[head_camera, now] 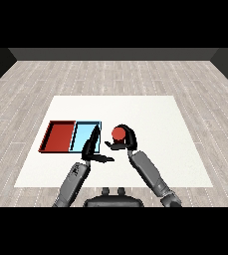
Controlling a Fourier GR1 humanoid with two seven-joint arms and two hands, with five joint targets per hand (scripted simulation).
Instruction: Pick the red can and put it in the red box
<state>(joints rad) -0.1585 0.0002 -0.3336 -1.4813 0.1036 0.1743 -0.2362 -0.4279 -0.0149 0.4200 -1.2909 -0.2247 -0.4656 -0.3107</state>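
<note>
Grasp step in hand, by the look of it: right robot hand (127,138) curled round the red can (118,133), fingers arching over its far side and thumb reaching in below, the can just right of the light blue tray (85,141) and outside both trays. Hard to tell whether the can rests on the white desk (155,124) or hangs just off it. Left robot hand (91,149) holding nothing, fingers straight and apart, hovering over the near right corner of the light blue tray. Red tray (58,137) lying touching the blue one on its left side, so farther from the can. Next move, as a judgement: lift clear of the desk, carry leftward to the open left robot hand and pass the can over to it, then lower inside the red tray with that hand before letting go.
</note>
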